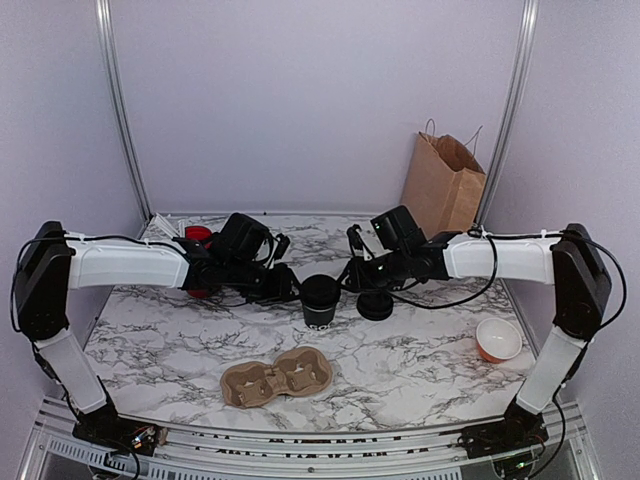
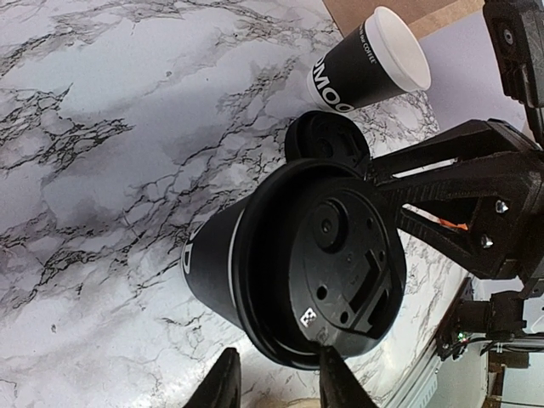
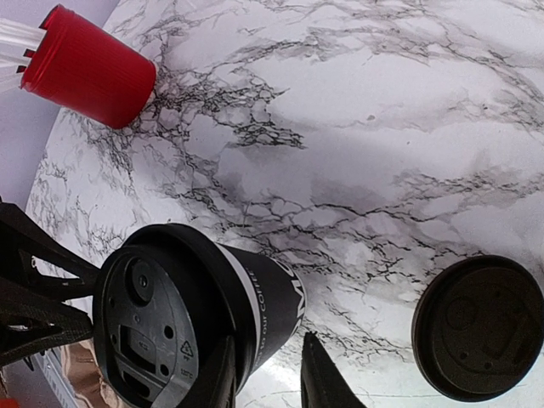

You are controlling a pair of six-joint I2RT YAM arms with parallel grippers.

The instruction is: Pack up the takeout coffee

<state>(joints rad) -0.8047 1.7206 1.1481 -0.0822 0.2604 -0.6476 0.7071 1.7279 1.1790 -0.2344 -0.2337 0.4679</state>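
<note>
The takeout coffee (image 1: 320, 300), a small black paper cup with white print and a black lid, stands mid-table. It also shows in the left wrist view (image 2: 297, 255) and the right wrist view (image 3: 195, 314). My left gripper (image 1: 290, 287) is just left of it, open and empty (image 2: 279, 387), with the lid rim close above one fingertip (image 2: 336, 378). My right gripper (image 1: 352, 275) is just right of it, open and empty (image 3: 268, 382), with one finger (image 3: 223, 374) beside the cup wall. A second black cup (image 2: 370, 59), unlidded with a white inside, stands farther off.
A loose black lid (image 1: 375, 305) lies right of the cup. A cardboard cup carrier (image 1: 277, 378) sits at the front. A red cup with white sticks (image 3: 89, 76) stands at the back left, an orange bowl (image 1: 498, 340) at the right, and a brown paper bag (image 1: 443, 185) at the back right.
</note>
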